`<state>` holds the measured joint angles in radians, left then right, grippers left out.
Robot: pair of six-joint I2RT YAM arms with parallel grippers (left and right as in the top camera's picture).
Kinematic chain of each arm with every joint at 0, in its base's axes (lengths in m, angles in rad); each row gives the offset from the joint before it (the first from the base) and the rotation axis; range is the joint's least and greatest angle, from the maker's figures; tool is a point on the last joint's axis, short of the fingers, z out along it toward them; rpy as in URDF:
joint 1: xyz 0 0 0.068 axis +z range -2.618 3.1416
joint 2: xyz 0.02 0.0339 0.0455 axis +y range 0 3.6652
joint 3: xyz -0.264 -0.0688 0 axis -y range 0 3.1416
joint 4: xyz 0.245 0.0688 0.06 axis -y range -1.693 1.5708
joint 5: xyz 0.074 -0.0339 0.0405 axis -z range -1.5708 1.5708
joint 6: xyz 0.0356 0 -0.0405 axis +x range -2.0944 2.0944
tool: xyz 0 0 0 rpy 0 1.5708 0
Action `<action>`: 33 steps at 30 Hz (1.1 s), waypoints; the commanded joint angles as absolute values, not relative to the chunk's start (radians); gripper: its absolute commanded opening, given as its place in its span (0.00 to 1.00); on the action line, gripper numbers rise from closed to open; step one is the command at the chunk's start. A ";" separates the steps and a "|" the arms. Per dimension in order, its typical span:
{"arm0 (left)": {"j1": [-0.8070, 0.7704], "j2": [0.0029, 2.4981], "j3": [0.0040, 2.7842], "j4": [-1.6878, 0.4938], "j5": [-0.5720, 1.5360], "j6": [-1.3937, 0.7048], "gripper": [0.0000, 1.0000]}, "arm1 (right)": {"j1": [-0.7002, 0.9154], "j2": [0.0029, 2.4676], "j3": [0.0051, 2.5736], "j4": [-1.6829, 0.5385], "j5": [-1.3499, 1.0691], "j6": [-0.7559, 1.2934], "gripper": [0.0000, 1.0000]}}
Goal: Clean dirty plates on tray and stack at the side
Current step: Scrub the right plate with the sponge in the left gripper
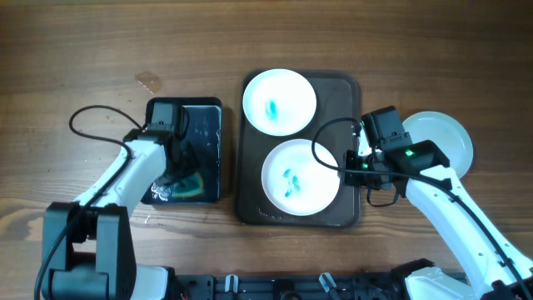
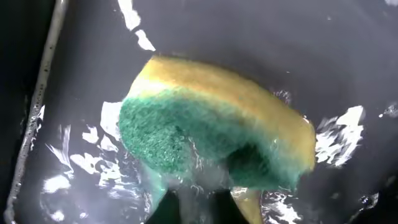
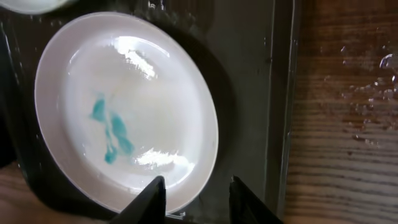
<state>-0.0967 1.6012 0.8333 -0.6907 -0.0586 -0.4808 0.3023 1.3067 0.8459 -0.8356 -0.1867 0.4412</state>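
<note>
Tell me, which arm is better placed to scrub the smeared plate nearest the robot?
Left. The left end effector pinches the green-and-yellow sponge in the black tray. The right end effector hovers open at the rim of that plate, holding nothing, perhaps to steady it.

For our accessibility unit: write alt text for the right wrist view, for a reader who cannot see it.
A white plate smeared blue-green lies on the dark brown tray, filling most of the view. The open right gripper sits at the bottom, one finger over the plate's rim, one over the tray. Wet wooden table shows at right.
</note>
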 commanded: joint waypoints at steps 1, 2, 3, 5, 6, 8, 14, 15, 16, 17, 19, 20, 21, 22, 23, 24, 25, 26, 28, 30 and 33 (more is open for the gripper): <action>-0.100 1.604 0.808 -0.746 -0.034 -0.478 0.04 | 0.305 1.295 0.779 -0.777 -0.156 0.475 0.34; -0.100 1.598 0.836 -0.777 -0.012 -0.478 0.04 | 0.305 1.301 0.766 -0.752 -0.156 0.474 0.33; -0.100 1.587 0.874 -0.813 0.014 -0.478 0.04 | 0.305 1.312 0.756 -0.724 -0.156 0.472 0.31; -0.103 1.557 0.968 -0.891 0.057 -0.474 0.04 | 0.305 1.339 0.743 -0.657 -0.162 0.445 0.26; -0.111 1.541 1.016 -0.923 0.074 -0.473 0.04 | 0.305 1.357 0.741 -0.617 -0.185 0.396 0.25; -0.140 1.514 1.097 -0.962 0.098 -0.451 0.04 | 0.305 1.393 0.741 -0.567 -0.218 0.347 0.25; -0.257 1.487 1.193 -0.980 0.170 -0.452 0.04 | 0.305 1.559 0.741 -0.506 -0.192 0.348 0.26; -0.279 1.494 1.193 -0.957 0.207 -0.452 0.04 | 0.305 1.590 0.741 -0.487 -0.186 0.350 0.23; -0.299 1.499 1.193 -0.937 0.229 -0.452 0.04 | 0.305 1.609 0.741 -0.474 -0.187 0.352 0.17; -0.323 1.508 1.193 -0.912 0.243 -0.453 0.04 | 0.305 1.630 0.741 -0.461 -0.187 0.366 0.08; -0.369 1.531 1.193 -0.877 0.247 -0.479 0.04 | 0.305 1.667 0.741 -0.445 -0.188 0.402 0.04; -0.392 1.547 1.193 -0.862 0.253 -0.491 0.04 | 0.305 1.678 0.741 -0.440 -0.192 0.413 0.04; -0.433 1.575 1.193 -0.834 0.270 -0.507 0.04 | 0.305 1.681 0.741 -0.440 -0.192 0.422 0.04; -0.469 1.601 1.193 -0.805 0.283 -0.525 0.04 | 0.305 1.680 0.741 -0.440 -0.192 0.422 0.04; -0.504 1.632 1.193 -0.773 0.285 -0.545 0.04 | 0.305 1.677 0.741 -0.440 -0.192 0.422 0.04; -0.538 1.664 1.193 -0.743 0.282 -0.560 0.04 | 0.305 1.678 0.741 -0.441 -0.191 0.421 0.04; -0.567 1.699 1.193 -0.712 0.280 -0.575 0.04 | 0.305 1.678 0.741 -0.442 -0.191 0.420 0.04; -0.585 1.729 1.193 -0.687 0.281 -0.593 0.04 | 0.305 1.678 0.741 -0.445 -0.191 0.420 0.04; -0.625 1.808 1.193 -0.619 0.301 -0.637 0.04 | 0.305 1.678 0.741 -0.453 -0.191 0.419 0.04; -0.655 1.879 1.193 -0.554 0.352 -0.658 0.04 | 0.305 1.678 0.741 -0.456 -0.191 0.419 0.04; -0.679 1.949 1.193 -0.514 0.370 -0.671 0.04 | 0.305 1.678 0.741 -0.456 -0.191 0.419 0.04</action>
<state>-0.6537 1.8820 1.1851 -0.5385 0.3107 -0.6281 0.3023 1.6196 0.7620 -0.4400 -0.2291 0.3962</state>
